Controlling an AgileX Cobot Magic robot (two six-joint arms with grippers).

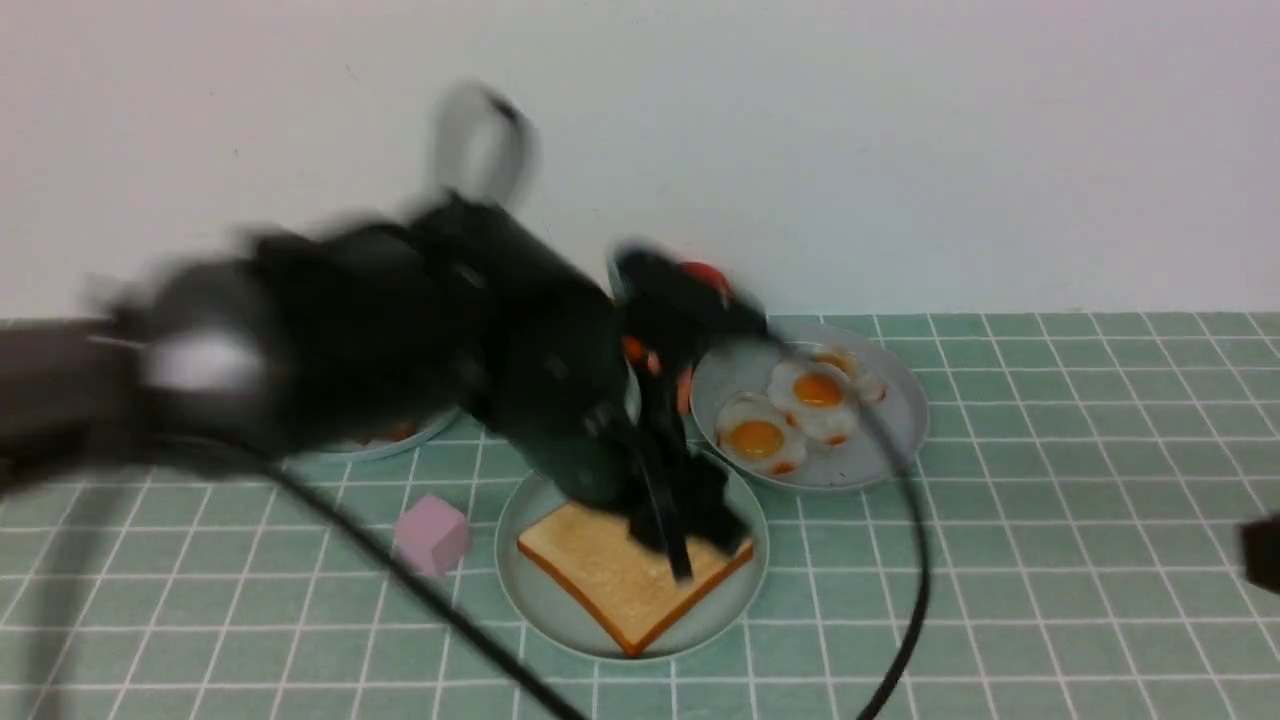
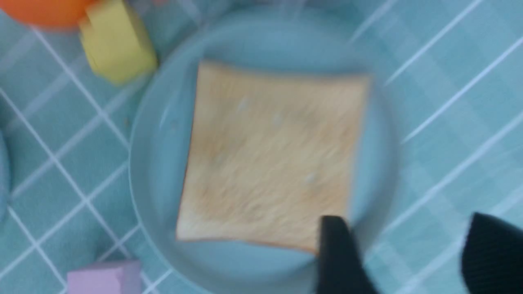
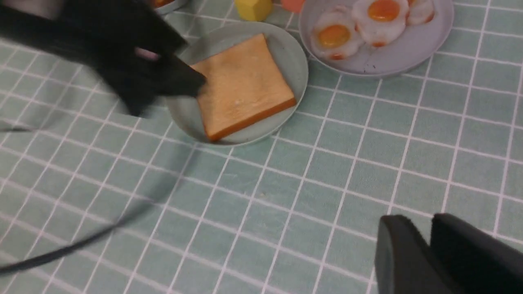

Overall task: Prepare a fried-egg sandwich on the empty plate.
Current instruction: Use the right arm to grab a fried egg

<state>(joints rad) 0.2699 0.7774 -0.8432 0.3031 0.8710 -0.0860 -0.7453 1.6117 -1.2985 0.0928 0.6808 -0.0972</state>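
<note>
L claw [image 2: 408, 222] open | 1 tip over toast [image 2: 271, 157] corner | on mint plate [image 2: 157, 188]

Left gripper [image 1: 700, 530] motion-blurred, low over toast slice [image 1: 610, 580] on mint-green plate [image 1: 522, 592], well back from desk's [image 1: 1050, 600] front edge. Fried eggs [image 1: 790, 415] on grey plate [image 1: 893, 440] behind.

Count three plates: a mint plate [image 1: 540, 600] lower centre, a grey plate [image 1: 870, 455] right of centre, a third plate [image 1: 405, 445] peeking out left. One toast slice [image 1: 615, 580], three fried eggs [image 1: 757, 438], one pink cube [image 1: 432, 535], one yellow block [image 2: 116, 43].
</note>
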